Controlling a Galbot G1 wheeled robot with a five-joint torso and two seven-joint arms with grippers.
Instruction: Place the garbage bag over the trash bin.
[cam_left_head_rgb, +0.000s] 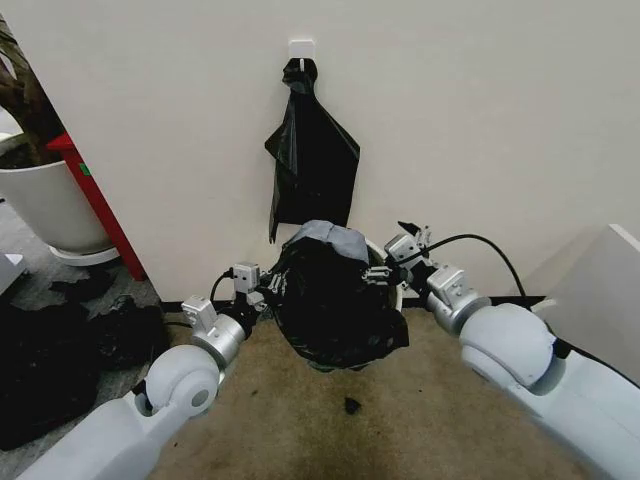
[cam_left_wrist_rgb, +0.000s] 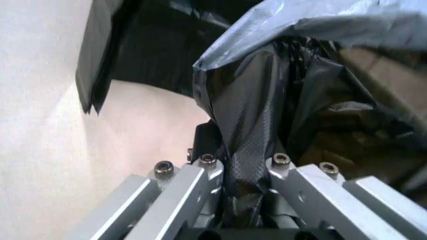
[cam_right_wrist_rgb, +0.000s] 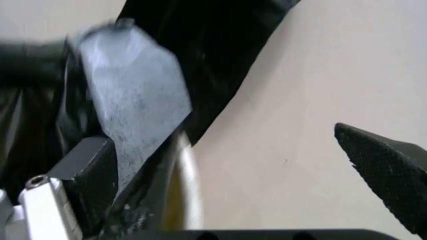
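Your left tool (cam_left_head_rgb: 262, 297) is sitting at the bag's nine o'clock, pinching a fold of the garbage bag (cam_left_head_rgb: 335, 300). Your right tool (cam_left_head_rgb: 392, 262) at two o'clock is standing open. The bag is draping over the trash bin (cam_left_head_rgb: 398, 292), by the wall (cam_left_head_rgb: 480, 130).

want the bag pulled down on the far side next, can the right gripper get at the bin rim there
Probably yes. The right gripper sits open right at the trash bin rim, beside the wall, with nothing between them. The garbage bag already drapes over the bin, and the left gripper pinches its other side.
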